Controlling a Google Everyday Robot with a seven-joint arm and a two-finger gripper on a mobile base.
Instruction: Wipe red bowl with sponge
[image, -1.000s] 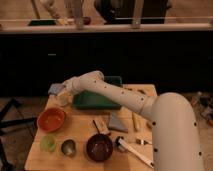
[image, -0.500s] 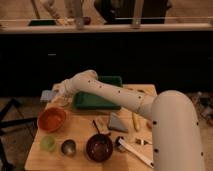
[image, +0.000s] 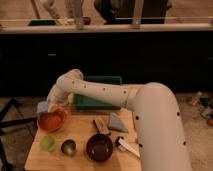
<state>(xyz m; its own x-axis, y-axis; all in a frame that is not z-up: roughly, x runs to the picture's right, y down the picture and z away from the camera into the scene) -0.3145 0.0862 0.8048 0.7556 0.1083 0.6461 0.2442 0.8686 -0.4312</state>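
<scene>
Fig.: gripper (image: 54, 104) hangs over the far rim of the red bowl (image: 51, 120), jaws clamped on the sponge (image: 43, 106), which pokes out on the side away from the arm. Bowl sits just below the jaws, twd. me. To wipe well, I'd say: lower w/ pad flat into the lighter inside, sweep round the wall, light pressure so it doesn't skid. No brands, labels or writing readable.

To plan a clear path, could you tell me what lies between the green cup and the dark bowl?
A small metal cup, in the camera view. The gripper is at the red bowl's far rim.
</scene>
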